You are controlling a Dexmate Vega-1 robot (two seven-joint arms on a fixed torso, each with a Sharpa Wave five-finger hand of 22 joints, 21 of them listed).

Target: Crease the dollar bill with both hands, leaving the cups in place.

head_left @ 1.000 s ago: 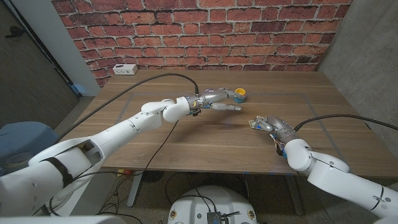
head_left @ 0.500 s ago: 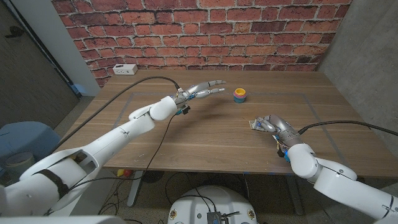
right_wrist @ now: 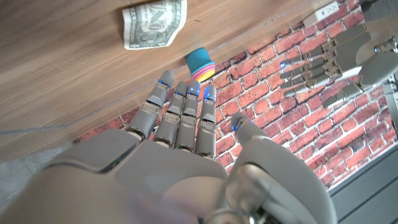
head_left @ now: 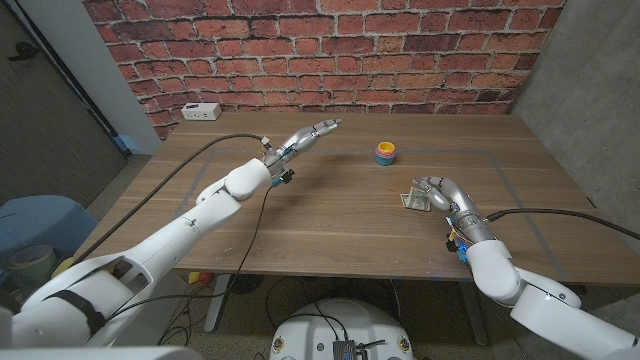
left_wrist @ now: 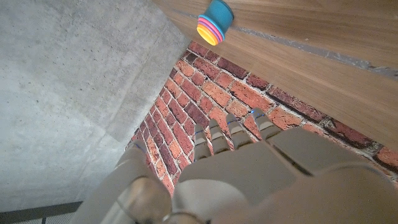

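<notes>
Head view: we saw the left hand (head_left: 305, 137) raised over the far left part of the table (head_left: 330, 215), fingers stretched out and apart, holding nothing. The right hand (head_left: 442, 193) sat near the table's right side, raised above the table and part open, beside the dollar bill (head_left: 411, 200); it neither pinched the bill nor covered it. The stacked cups (head_left: 386, 152) stood apart from both hands, between them and further back.

Left wrist view: we saw the left hand's fingers (left_wrist: 219, 132) straight and spread, nothing in them, with the cups (left_wrist: 214, 23) well beyond them on the wood.

Right wrist view: the right hand (right_wrist: 186, 130) showed fingers extended side by side, nothing visibly clamped. The bill (right_wrist: 153, 23) lay on the table, already looking folded or bent. The cups (right_wrist: 200, 63) sat just past the fingertips.

Risks, as we judged: the left hand was far from the bill, so its path back could sweep into the cups and shift them. With only one hand near, the light bill could slide instead of creasing, or unfold.
</notes>
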